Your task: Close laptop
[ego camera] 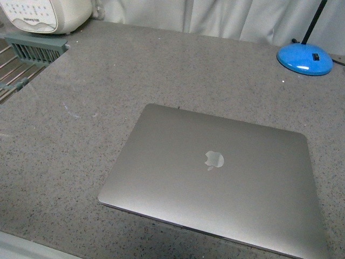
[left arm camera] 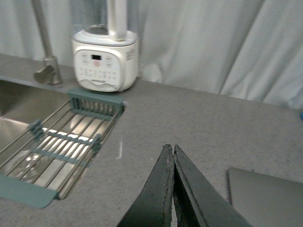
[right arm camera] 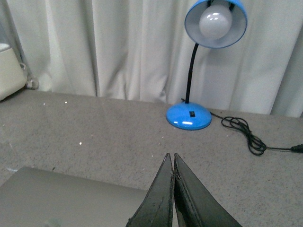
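Observation:
The laptop lies flat on the grey speckled counter with its lid down, the apple logo facing up. Its keys, trackpad and screen are hidden. Neither arm shows in the front view. My left gripper is shut and empty, held above the counter beside one corner of the laptop. My right gripper is shut and empty, held above the counter at the lid's edge.
A blue desk lamp stands at the back right, its cord trailing on the counter. A white cooker stands at the back left by a sink with a teal rack and tap. White curtains hang behind.

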Tool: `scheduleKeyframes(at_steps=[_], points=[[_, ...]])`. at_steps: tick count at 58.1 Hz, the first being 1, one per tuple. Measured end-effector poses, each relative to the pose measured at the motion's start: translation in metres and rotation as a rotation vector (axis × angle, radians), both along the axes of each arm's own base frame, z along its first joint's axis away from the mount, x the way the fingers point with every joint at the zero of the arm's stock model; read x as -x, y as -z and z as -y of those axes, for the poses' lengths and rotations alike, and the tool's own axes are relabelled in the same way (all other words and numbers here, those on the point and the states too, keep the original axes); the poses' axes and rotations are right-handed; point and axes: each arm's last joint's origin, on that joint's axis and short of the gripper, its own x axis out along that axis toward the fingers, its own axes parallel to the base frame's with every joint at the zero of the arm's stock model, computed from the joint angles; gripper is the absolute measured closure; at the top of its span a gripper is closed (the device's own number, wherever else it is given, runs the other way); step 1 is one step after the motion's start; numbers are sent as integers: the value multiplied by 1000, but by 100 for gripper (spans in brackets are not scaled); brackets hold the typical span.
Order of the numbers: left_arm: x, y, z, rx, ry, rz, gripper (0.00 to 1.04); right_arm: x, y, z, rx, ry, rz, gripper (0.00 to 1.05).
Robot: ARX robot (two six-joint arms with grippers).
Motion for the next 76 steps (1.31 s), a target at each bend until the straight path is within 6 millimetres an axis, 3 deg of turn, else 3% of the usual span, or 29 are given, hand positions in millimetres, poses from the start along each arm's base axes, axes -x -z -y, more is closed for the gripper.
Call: scheduleKeyframes(at_steps=[29, 46, 76], points=[[17, 11, -1, -20, 2, 24, 101, 12, -2, 24, 3, 13, 14, 104], [26, 11, -1, -20, 3, 28, 101, 24, 2, 24, 3, 11, 3, 104], [41, 14, -1, -20, 3, 23, 101, 25, 2, 24, 3, 10, 5, 104]])
